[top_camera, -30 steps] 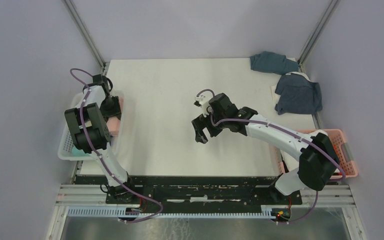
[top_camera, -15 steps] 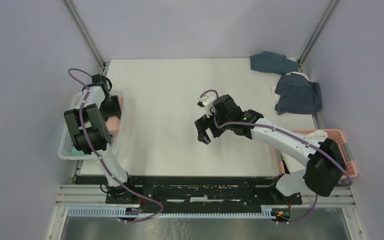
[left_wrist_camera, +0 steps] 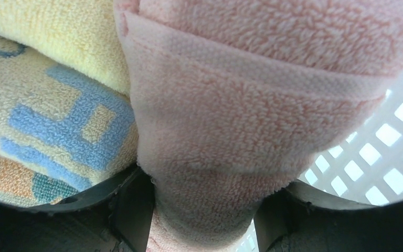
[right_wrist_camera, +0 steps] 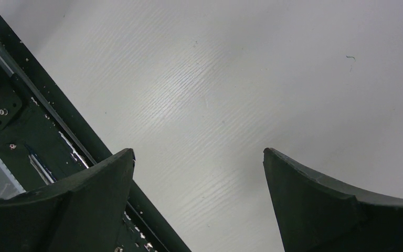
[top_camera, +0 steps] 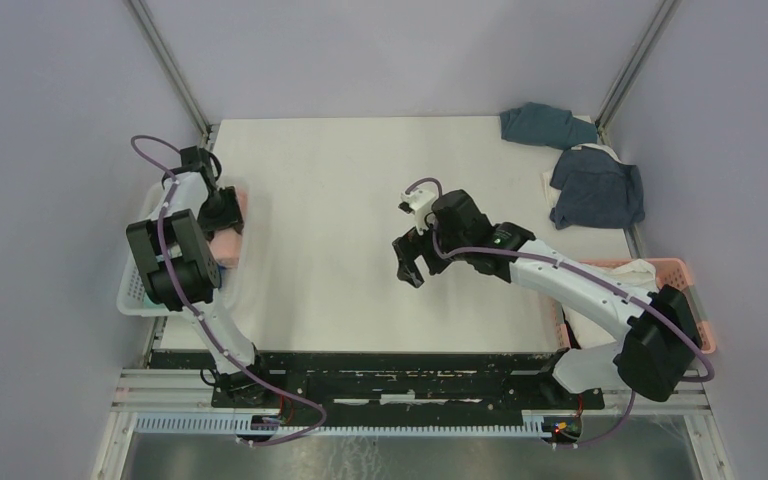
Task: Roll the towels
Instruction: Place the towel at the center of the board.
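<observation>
The soft pink terry towel (left_wrist_camera: 215,131) is plain. The cream terry towel (left_wrist_camera: 47,121) carries blue, orange and teal blocks. The plastic lattice basket (left_wrist_camera: 378,157) is white, like the tabletop (top_camera: 340,200); the crumpled cloth towel (top_camera: 597,187) is slate blue.

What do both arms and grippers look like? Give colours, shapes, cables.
Both the left arm and right arm have white tubular links, chunky black joint housings and a purple cable looping along them. The left gripper and right gripper have two dark, matte, curved fingers each.
</observation>
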Available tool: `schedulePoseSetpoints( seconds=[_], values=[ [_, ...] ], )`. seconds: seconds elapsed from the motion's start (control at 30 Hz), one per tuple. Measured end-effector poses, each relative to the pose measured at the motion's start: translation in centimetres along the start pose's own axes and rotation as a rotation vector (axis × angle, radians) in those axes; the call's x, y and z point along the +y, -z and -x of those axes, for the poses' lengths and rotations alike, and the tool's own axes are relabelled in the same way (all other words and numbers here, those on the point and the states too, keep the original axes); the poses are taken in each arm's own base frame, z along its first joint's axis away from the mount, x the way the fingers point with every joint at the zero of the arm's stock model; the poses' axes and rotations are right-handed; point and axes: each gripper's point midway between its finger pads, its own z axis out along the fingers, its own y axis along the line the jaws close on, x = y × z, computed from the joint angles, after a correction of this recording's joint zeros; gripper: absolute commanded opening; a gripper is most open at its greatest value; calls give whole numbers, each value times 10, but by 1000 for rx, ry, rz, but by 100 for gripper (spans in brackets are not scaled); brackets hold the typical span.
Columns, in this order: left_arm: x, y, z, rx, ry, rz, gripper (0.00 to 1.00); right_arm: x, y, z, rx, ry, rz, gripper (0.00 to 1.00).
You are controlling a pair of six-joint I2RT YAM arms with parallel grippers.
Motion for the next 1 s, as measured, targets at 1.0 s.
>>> schedulePoseSetpoints(
  seconds=[1.0],
  values=[
    [0, 1, -2, -37, 39, 15, 66, -3, 5, -1, -12, 1, -19, 100]
  ],
)
